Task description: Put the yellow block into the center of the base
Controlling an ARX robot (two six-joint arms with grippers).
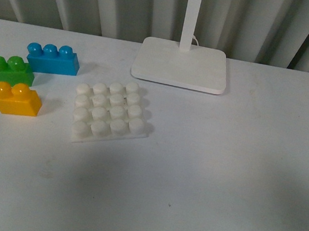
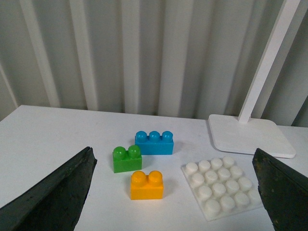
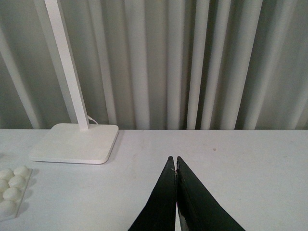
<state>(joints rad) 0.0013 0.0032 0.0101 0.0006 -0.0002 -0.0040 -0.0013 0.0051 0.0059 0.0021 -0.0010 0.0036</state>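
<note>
The yellow block [image 1: 16, 98] stands on the white table at the left, studs up, in front of a green block. It also shows in the left wrist view [image 2: 147, 185]. The white studded base [image 1: 110, 111] lies flat to its right, with nothing on it; it shows in the left wrist view [image 2: 223, 186] and its edge in the right wrist view [image 3: 12, 190]. My left gripper [image 2: 173, 185] is open and empty, held back from the yellow block and base. My right gripper [image 3: 175, 161] is shut and empty above bare table. Neither arm shows in the front view.
A green two-stud block [image 1: 10, 69] and a blue three-stud block [image 1: 53, 58] sit behind the yellow one. A white lamp stand [image 1: 181, 64] with a pole stands behind the base. A grey pleated curtain [image 1: 254, 21] closes the back of the table.
</note>
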